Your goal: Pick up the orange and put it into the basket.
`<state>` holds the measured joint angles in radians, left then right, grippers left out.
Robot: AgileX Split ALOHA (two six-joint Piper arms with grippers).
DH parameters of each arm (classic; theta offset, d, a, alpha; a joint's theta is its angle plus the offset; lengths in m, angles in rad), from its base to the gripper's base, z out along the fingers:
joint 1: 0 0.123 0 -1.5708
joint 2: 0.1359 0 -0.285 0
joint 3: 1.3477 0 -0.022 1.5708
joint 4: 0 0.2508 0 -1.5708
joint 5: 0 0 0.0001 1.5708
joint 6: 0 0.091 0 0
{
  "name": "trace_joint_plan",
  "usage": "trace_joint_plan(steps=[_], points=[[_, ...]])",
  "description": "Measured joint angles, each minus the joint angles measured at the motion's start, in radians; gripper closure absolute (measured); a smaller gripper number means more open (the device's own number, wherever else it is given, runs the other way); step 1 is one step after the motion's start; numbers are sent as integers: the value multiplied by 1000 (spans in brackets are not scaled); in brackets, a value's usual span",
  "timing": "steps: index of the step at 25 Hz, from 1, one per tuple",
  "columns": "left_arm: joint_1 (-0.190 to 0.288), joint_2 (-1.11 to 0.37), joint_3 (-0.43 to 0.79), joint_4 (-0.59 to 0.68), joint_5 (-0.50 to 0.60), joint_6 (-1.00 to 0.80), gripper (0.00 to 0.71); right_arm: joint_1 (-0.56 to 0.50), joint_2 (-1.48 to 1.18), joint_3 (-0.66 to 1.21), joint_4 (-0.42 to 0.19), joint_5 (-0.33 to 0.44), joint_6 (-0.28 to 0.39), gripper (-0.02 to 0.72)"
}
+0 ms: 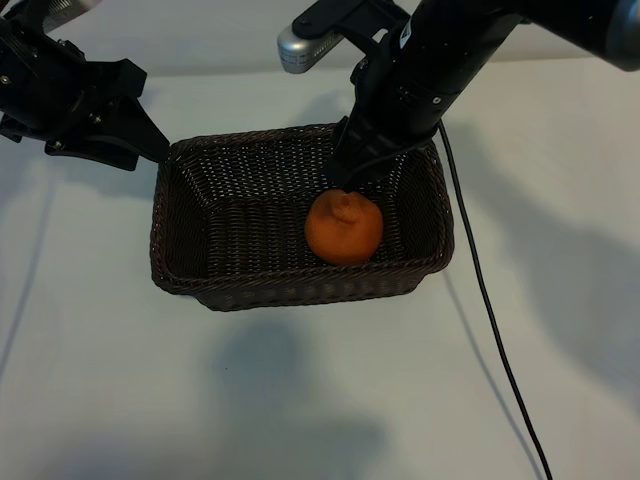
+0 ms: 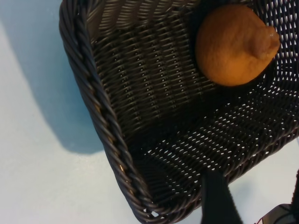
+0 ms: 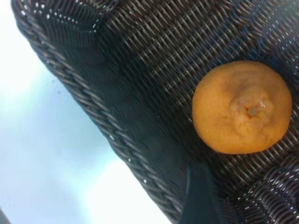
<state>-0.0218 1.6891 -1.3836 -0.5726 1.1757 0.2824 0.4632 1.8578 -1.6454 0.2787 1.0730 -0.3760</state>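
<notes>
The orange (image 1: 343, 229) lies on the floor of the dark woven basket (image 1: 190, 283), right of its middle, knobbly top up. My right gripper (image 1: 350, 180) hangs just above the orange, open, with nothing in it. In the right wrist view the orange (image 3: 242, 106) sits free on the weave, apart from the one dark finger (image 3: 200, 198) that shows. My left gripper (image 1: 150, 140) hovers at the basket's far left corner, open and holding nothing. In the left wrist view one of its fingers (image 2: 218, 200) crosses the basket wall (image 2: 100, 112), and the orange (image 2: 233, 44) lies farther off.
The basket stands on a plain white table (image 1: 300, 400). A black cable (image 1: 490, 310) trails from the right arm across the table beside the basket's right end. A silver camera housing (image 1: 300, 45) sits on the right arm above the basket's far rim.
</notes>
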Motion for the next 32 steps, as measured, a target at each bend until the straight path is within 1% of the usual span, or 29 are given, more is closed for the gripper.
trace_joint_plan(steps=[5,8,15,27,32], points=[[0,0,0,0,0,0,285,0,-15,0,-6,29,0,235],[0,0,0,0,0,0,285,-18,-16,0,-12,51,1,235],[0,0,0,0,0,0,285,-146,-16,0,-15,135,14,235],[0,0,0,0,0,21,285,-384,-37,0,-22,146,19,236],[0,0,0,0,0,21,285,-420,-81,0,-23,147,19,236]])
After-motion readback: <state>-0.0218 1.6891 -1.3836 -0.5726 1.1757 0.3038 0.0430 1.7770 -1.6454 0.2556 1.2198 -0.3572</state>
